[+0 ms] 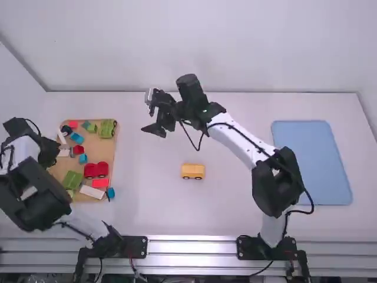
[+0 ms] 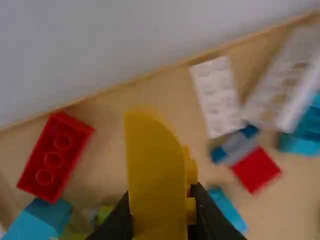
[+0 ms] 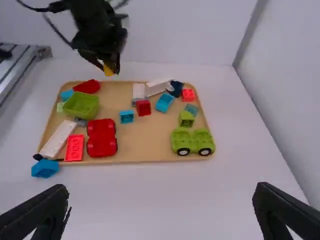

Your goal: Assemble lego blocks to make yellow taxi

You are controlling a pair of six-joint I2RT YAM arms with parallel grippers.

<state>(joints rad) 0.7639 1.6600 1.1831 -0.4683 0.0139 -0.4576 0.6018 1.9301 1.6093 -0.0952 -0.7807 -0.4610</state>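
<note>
My left gripper (image 1: 52, 154) is over the left part of the wooden tray. In the left wrist view, the left gripper (image 2: 162, 220) is shut on a yellow curved block (image 2: 155, 175); that yellow block (image 3: 108, 71) also appears beneath the left arm in the right wrist view. A yellow-orange block piece (image 1: 192, 171) lies alone on the table, in front of and to the right of the right gripper. Over the table right of the tray, my right gripper (image 1: 148, 113) holds nothing; in its wrist view the right gripper (image 3: 162, 207) has its fingers wide apart.
The wooden tray (image 3: 150, 150) carries green, red, blue and white pieces, including a green wheeled base (image 3: 192, 141). A blue piece (image 3: 45, 168) sits just off its edge. A blue mat (image 1: 312, 162) lies at the right.
</note>
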